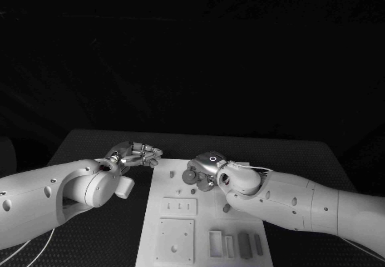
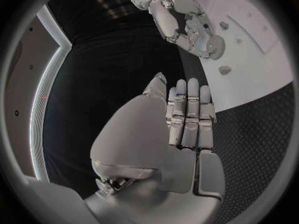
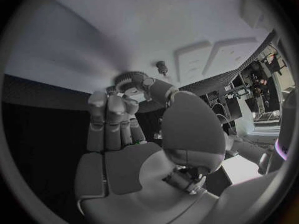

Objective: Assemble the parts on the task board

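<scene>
Low in the head view, near the bottom edge, the task board (image 1: 178, 233) shows flat blocks and slots. Higher up, near the middle, the right hand (image 1: 207, 169) pinches a small round gear (image 1: 191, 177) with toothed edges, just above the board. It looks light, hard and a bit slippery, so I think holding it by the rim is best. To the left, the left hand (image 1: 138, 154) is curled and holds nothing.
</scene>
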